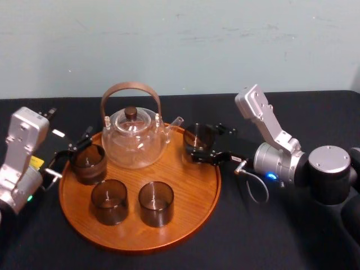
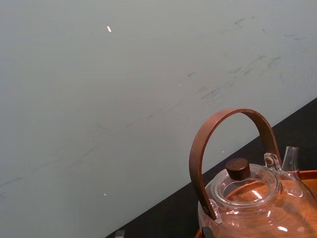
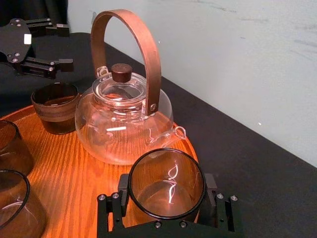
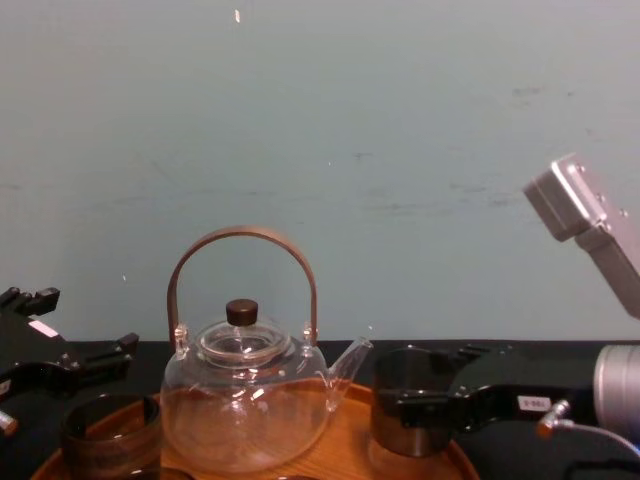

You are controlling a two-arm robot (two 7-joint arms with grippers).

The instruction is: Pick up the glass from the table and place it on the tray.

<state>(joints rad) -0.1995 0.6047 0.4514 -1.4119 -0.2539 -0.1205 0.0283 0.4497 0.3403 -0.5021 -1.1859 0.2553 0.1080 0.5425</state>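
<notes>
At the tray's point(image 1: 185, 185) right rim, right of the teapot point(image 1: 134, 138), we see the glass point(image 1: 198, 136) pinched between the right gripper's point(image 1: 201, 148) jaws, 1 on each side. It is dark, smoky, round and upright. The left gripper point(image 1: 72, 154) hangs spread at the left rim.

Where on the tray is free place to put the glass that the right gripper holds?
Bare wood lies on the tray's right side, between the teapot, the front right glass and the rim, beside the held glass in the right gripper. The left is crowded: left glass, front left glass, left gripper.
</notes>
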